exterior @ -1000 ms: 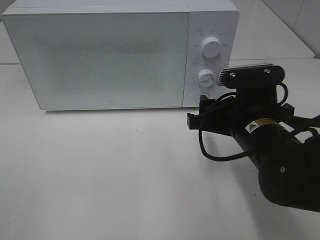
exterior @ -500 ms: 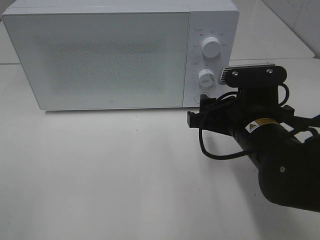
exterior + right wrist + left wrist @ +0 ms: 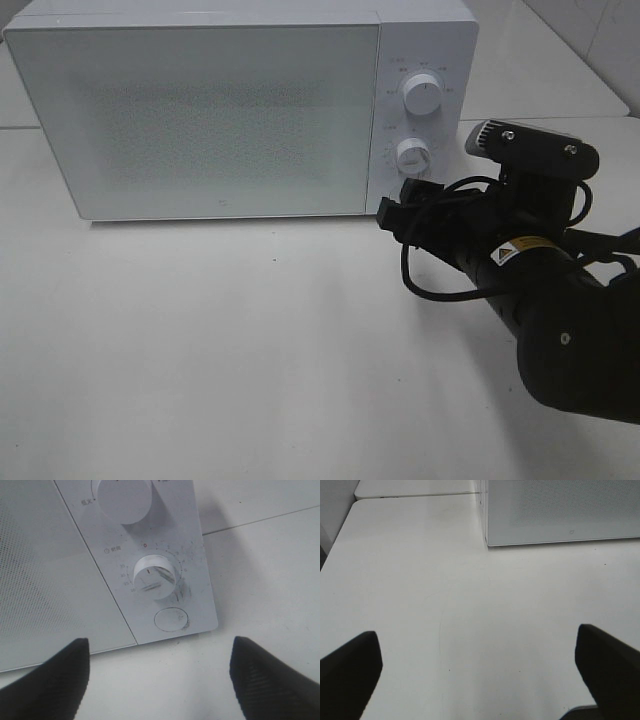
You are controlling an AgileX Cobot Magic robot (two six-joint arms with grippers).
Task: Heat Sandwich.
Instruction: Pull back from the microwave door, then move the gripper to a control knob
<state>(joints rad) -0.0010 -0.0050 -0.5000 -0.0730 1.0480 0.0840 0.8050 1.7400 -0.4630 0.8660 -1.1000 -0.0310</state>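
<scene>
Right claw (image 3: pixel 161 645) spread, facing white microwave's (image 3: pixel 200 110) round timer dial (image 3: pixel 155 576). Approach off-centre and you risk clipping round button (image 3: pixel 170 619) below. Left claw (image 3: pixel 476 632) spread, empty.

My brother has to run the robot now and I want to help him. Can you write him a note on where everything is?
Left fingers: open, holding nothing, over the table near the microwave.
Right fingers: open, holding nothing, facing the lower dial and round button.
Sandwich: not in view. The door is shut, so it may be inside; cannot tell.
Done: unclear from here.
Left: probably turning the dial to start heating.
</scene>
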